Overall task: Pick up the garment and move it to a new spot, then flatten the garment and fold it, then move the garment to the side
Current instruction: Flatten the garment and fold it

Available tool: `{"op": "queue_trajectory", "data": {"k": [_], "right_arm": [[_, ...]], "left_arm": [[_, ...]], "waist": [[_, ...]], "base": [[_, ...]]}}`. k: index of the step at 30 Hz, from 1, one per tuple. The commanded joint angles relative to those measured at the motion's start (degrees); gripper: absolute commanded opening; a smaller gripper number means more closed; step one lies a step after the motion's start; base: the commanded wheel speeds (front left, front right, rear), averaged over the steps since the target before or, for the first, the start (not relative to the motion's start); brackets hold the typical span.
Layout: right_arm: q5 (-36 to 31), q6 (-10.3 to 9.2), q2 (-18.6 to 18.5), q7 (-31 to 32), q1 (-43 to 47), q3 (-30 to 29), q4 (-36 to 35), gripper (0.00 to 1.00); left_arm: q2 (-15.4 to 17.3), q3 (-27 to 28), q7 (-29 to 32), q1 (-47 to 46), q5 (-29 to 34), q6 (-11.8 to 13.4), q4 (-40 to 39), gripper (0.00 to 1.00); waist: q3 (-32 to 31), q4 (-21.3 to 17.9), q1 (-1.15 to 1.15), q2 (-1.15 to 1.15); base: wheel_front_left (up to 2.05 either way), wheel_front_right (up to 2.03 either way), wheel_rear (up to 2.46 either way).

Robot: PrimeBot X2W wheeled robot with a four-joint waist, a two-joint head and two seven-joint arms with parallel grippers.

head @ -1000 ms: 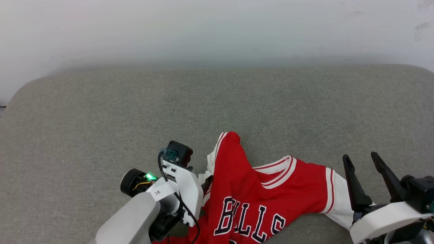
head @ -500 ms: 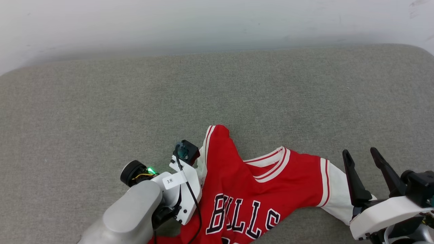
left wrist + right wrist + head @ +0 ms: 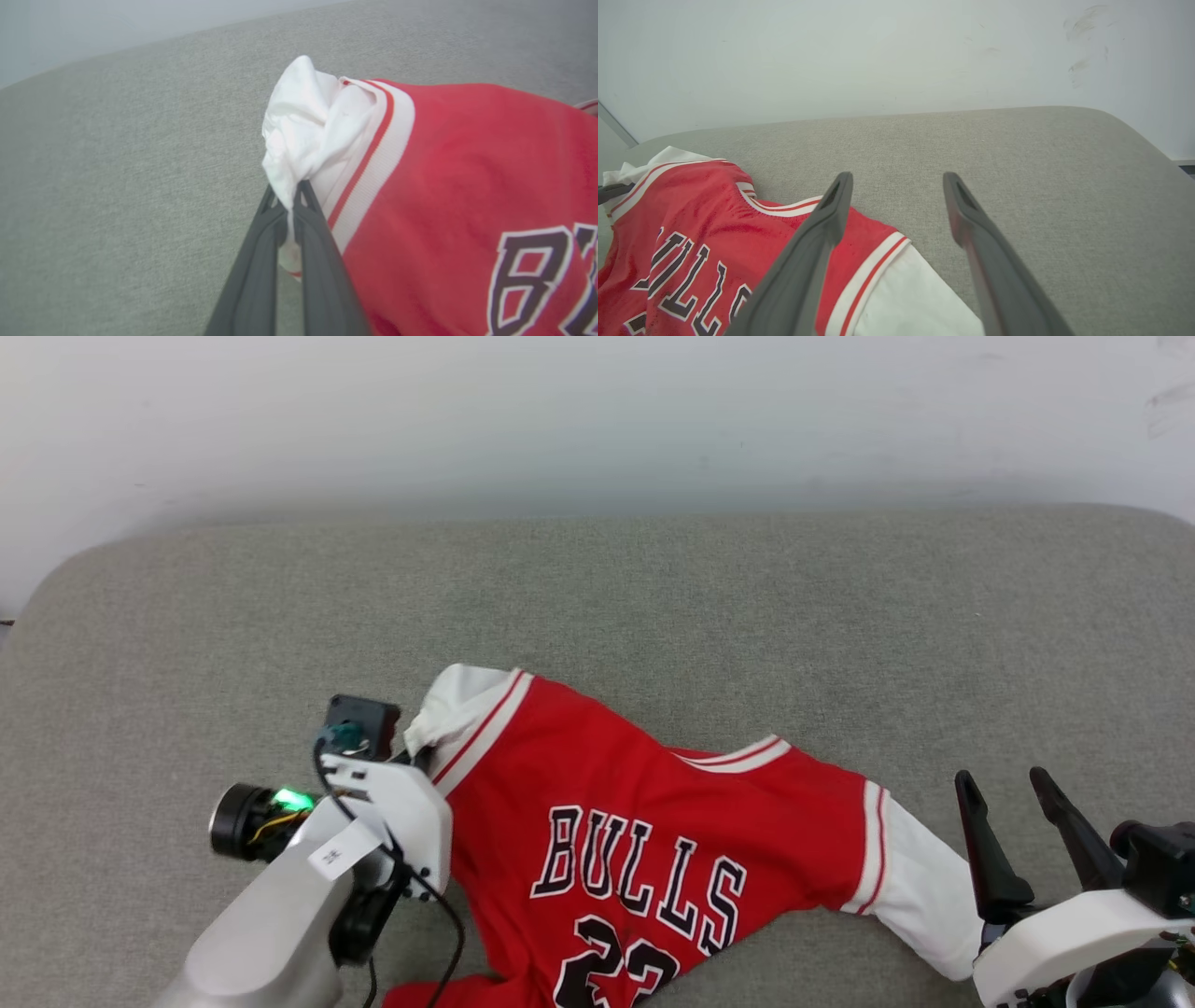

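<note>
Grey cushion (image 3: 653,597) bears the garment (image 3: 635,784), one sleeve (image 3: 303,116) pinched in the closed left gripper (image 3: 292,191). The wide-open, empty right gripper (image 3: 1002,779) should probably clamp the garment's other sleeve (image 3: 924,887) next.

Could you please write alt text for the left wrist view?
The left gripper is shut on the bunched white sleeve of a red jersey, its two dark fingers rising from the bottom edge. The jersey lies on a grey cushion, with black lettering partly visible at lower right.

Bright, even, soft light — faint shadows, no glare; wrist views bend at the edges.
</note>
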Motion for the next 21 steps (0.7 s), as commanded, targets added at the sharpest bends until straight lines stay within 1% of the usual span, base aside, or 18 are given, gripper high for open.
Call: {"op": "queue_trajectory", "data": {"k": [1,4,7,12,13,14,15,16,19,21], "right_arm": [[0.3,-0.02,0.1,0.2,0.6,-0.1,0.2,1.00],[0.4,-0.02,0.1,0.2,1.2,-0.4,0.5,1.00],[0.5,-0.02,0.1,0.4,1.7,-0.7,0.8,1.00],[0.1,-0.03,0.1,0.4,1.3,-1.0,0.8,1.00],[-0.1,-0.02,0.1,0.5,1.1,-1.1,0.8,1.00],[-0.1,-0.02,0.1,0.5,0.8,-1.2,0.8,1.00],[-0.3,-0.02,0.1,0.5,0.6,-1.2,0.8,1.00],[-0.3,-0.03,0.1,0.5,0.4,-1.2,0.8,1.00],[-0.8,-0.02,0.1,0.8,0.2,-1.3,0.9,1.00],[-1.2,-0.02,0.1,1.0,0.1,-0.9,1.1,1.00]], "left_arm": [[1.0,1.6,-1.1,2.5,-1.2,1.4,-1.0,0.00],[2.5,5.1,-2.3,8.5,-4.7,4.0,-3.5,0.00],[3.3,7.2,-2.4,14.9,-7.7,6.1,-6.2,0.00],[3.6,7.3,-1.7,21.0,-9.8,7.5,-9.5,0.00],[3.4,7.4,-1.9,21.9,-10.2,7.8,-10.3,0.05],[3.3,7.3,-2.0,22.7,-10.2,8.0,-10.8,0.39],[3.1,7.2,-2.2,23.3,-10.2,8.3,-11.3,0.93],[3.0,7.3,-2.6,23.7,-10.0,8.5,-12.1,1.00],[3.4,7.8,-5.5,24.1,-8.8,9.4,-14.0,1.00],[4.1,8.2,-8.5,25.0,-7.5,10.1,-15.4,1.00]], "waist": [[-0.7,0.5,0.00,0.00],[-1.4,1.0,0.00,0.00],[-1.8,1.6,0.00,0.00],[-1.8,2.1,0.00,0.00],[-1.7,2.2,0.00,0.00],[-1.7,2.3,0.00,0.00],[-1.7,2.4,0.00,0.00],[-1.8,2.5,0.00,0.00],[-2.4,2.4,0.00,0.00],[-3.2,1.9,0.00,0.00]], "base": [[0.00,0.00,0.00],[0.00,0.00,0.00],[0.00,0.00,0.00],[0.00,0.00,0.00],[0.00,0.00,0.00],[0.00,0.00,0.00],[0.00,0.00,0.00],[0.00,0.00,0.00],[0.00,0.00,0.00],[0.00,0.00,0.00]]}}
